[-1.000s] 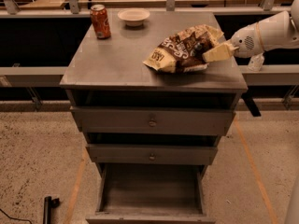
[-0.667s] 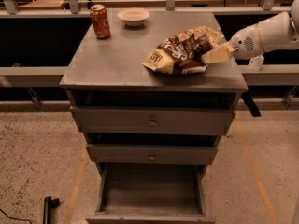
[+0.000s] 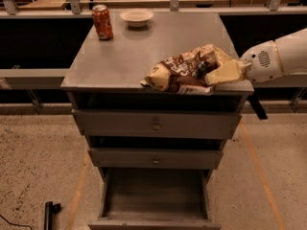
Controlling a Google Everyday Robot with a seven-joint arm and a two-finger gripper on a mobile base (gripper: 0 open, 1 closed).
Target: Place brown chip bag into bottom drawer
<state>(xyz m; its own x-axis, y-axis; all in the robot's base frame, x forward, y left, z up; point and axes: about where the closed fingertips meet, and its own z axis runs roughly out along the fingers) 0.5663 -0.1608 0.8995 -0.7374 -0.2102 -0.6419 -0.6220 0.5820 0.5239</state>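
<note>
Camera view: we see the claw (image 3: 211,75) at the counter's (image 3: 144,51) front-right corner, coming in from the right. It's clamped on the right end of the bag (image 3: 180,71), one cream finger lying over the foil. The bag lies crumpled on the counter, right at the front edge. The bottom drawer (image 3: 156,195) is pulled out near the floor, below two knobbed fronts (image 3: 156,125). The can (image 3: 102,21) and bowl (image 3: 136,17) sit at the back left, well apart from the bag.
</note>
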